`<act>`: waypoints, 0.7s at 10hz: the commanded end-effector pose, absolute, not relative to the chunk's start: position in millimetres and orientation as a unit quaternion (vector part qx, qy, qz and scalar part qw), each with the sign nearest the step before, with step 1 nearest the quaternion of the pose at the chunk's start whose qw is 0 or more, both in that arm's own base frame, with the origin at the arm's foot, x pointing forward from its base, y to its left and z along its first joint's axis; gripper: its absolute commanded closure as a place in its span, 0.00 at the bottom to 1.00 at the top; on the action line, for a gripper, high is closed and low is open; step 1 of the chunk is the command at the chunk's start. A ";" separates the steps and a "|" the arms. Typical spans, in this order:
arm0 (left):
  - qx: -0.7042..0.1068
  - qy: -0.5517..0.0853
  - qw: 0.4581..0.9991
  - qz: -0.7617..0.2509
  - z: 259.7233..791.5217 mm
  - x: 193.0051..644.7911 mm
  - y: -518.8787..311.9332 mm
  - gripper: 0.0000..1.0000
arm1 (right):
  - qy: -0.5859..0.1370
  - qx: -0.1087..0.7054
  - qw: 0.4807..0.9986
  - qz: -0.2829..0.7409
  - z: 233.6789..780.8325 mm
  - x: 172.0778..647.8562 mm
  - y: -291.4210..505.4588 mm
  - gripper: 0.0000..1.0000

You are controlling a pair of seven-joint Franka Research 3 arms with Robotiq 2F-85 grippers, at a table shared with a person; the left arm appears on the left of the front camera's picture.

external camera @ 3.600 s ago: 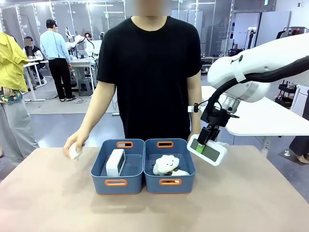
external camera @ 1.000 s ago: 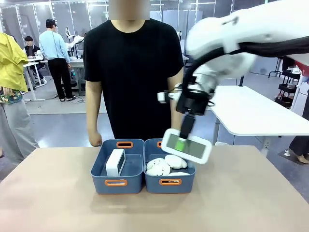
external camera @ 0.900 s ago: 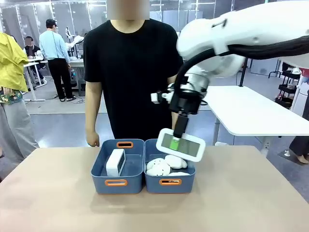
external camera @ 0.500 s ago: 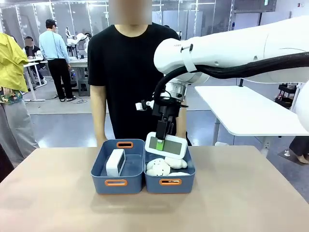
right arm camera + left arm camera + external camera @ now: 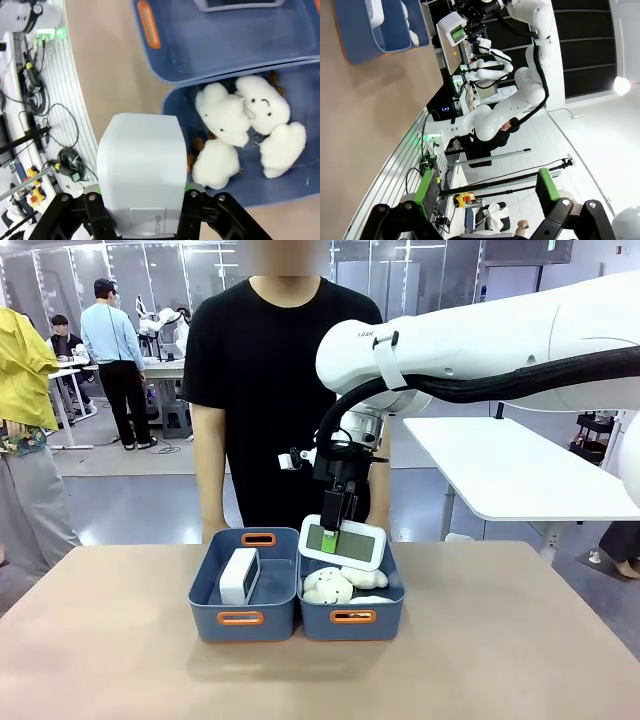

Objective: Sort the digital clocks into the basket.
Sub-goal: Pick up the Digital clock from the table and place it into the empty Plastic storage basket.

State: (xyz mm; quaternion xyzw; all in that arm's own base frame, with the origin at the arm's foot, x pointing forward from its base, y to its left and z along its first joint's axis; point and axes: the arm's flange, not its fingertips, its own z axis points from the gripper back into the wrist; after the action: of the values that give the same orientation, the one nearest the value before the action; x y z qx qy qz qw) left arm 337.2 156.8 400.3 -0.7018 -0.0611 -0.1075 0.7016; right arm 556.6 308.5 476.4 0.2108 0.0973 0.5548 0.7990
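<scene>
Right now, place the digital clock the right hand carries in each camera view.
Front view: digital clock at centre, over the right blue basket.
Left wrist view: near the top edge, small, left of centre.
Right wrist view: bottom centre, top facing the camera.
Shared landmark: the basket of white cloud toys.

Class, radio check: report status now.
Right gripper shut on white digital clock, above cloud-toy bin. Left gripper open. Other clock in left blue plastic basket.
</scene>
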 end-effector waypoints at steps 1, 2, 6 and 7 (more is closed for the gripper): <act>-0.696 -0.057 0.708 -0.102 403.3 340.1 157.7 0.00 | 0.001 0.222 0.811 0.541 457.5 546.2 302.1 0.49; -0.696 -0.057 0.708 -0.102 403.3 340.1 157.7 0.00 | -0.051 0.255 0.826 0.500 442.7 541.2 316.0 0.49; -0.696 -0.057 0.708 -0.102 403.3 340.1 157.7 0.00 | -0.128 0.324 0.876 0.333 431.0 551.1 354.2 0.49; -0.696 -0.057 0.708 -0.102 403.3 340.1 157.7 0.00 | -0.143 0.343 0.875 0.310 423.7 562.7 356.5 0.49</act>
State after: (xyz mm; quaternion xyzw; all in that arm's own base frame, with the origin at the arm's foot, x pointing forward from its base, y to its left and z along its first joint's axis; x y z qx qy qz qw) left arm 337.1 156.9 400.3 -0.7018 -0.0612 -0.1074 0.7016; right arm 559.7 361.4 425.7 0.3228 -0.1098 0.3487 0.8730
